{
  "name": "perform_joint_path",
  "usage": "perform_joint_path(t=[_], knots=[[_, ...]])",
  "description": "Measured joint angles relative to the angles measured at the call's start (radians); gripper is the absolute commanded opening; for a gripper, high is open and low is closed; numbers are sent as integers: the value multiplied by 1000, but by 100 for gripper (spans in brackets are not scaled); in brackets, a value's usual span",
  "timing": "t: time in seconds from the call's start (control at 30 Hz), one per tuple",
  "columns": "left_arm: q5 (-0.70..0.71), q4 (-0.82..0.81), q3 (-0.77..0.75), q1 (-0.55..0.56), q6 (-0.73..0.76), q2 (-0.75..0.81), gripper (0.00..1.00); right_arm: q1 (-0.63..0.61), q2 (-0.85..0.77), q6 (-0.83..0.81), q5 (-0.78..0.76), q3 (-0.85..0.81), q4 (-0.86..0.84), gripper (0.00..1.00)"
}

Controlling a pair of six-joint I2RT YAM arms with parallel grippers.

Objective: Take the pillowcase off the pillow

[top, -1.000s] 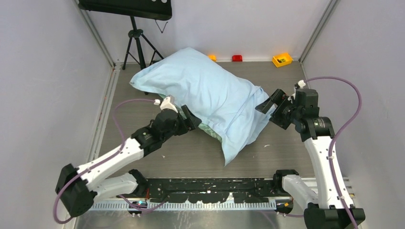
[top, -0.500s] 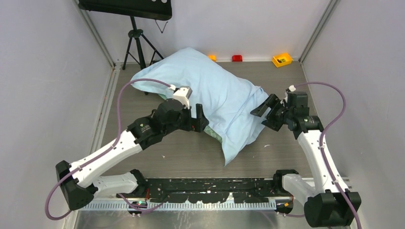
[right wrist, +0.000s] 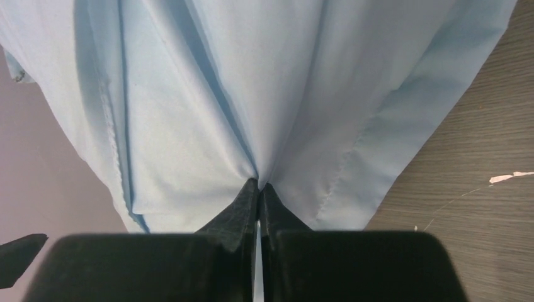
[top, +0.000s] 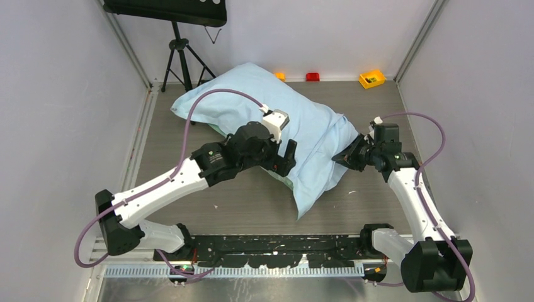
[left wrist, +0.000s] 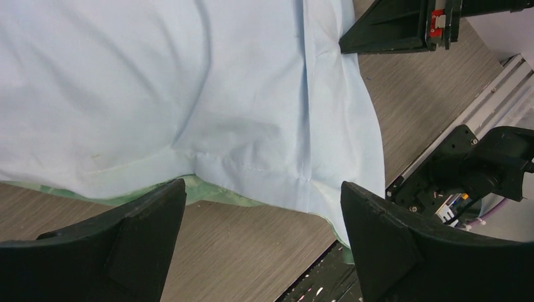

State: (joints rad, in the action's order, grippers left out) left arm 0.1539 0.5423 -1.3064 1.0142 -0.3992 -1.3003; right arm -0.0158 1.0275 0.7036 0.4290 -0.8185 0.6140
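a grey wood-grain table [top: 252, 207] is boxed in on three sides by plain pale lilac walls [top: 56, 94], with metal posts [top: 128, 45] in the back corners. a black tripod [top: 179, 44] stands back left under a black panel [top: 167, 9]. along the back wall lie an orange block [top: 279, 76], a red block [top: 312, 77] and a yellow box [top: 371, 78]. the light is soft and even.

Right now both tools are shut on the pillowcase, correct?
No. Only the right tool is shut on the pillowcase. The left tool is open, jaws wide apart over the fabric without gripping it, as the left wrist view shows.
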Motion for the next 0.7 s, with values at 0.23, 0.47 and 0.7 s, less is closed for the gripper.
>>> perform_joint_path(t=[0.23,0.47,0.7], knots=[[26,2,-18,0,43,-12,98,0,-20,1,-28,30,22,0],[18,11,-60,7,68,-82,99,0,-108,35,-40,113,21,0],[26,45,-281,69,142,-304,97,0,-127,68,-30,211,19,0]])
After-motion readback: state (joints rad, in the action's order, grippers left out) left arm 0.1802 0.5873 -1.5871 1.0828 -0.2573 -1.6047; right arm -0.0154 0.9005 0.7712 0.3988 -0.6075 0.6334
